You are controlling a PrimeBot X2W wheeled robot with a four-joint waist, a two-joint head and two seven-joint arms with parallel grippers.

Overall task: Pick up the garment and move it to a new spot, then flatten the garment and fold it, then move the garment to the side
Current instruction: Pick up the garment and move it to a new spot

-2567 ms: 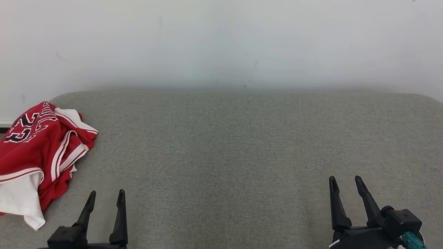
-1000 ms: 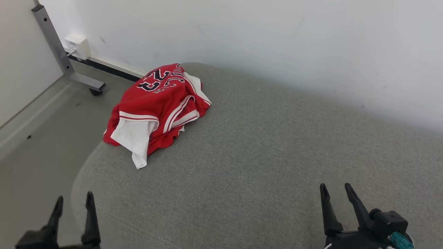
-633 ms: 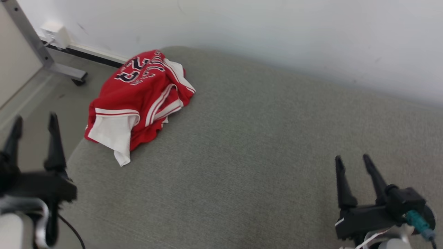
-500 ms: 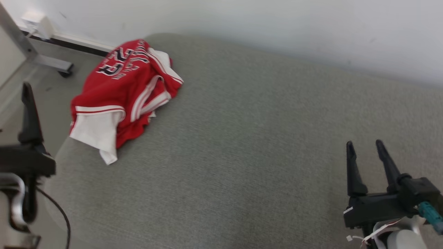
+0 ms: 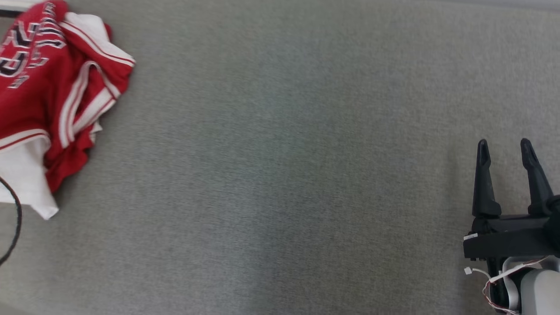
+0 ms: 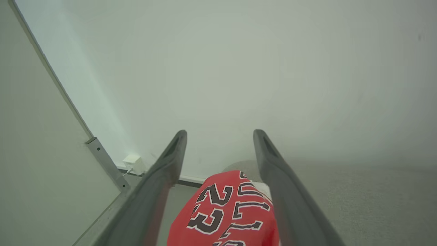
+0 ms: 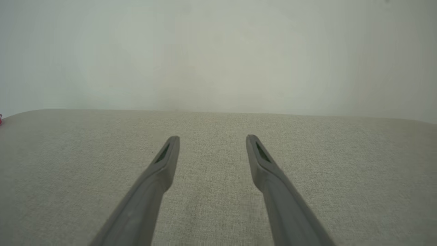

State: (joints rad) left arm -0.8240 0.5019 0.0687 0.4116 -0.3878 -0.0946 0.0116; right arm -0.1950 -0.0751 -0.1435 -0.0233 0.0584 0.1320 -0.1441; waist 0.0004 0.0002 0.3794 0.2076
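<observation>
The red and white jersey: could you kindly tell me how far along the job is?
Done: nothing; the crumpled red and white jersey lies bunched at the left end of the grey fabric cushion. In hand: the open left end effector points at it, not gripping; the right end effector is open over bare cushion. Left: pick up, relocate, flatten, fold, set aside.

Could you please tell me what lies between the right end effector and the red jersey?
Nothing but bare grey cushion: in the head view, the stretch from the jersey to the right end effector holds no other item.
</observation>
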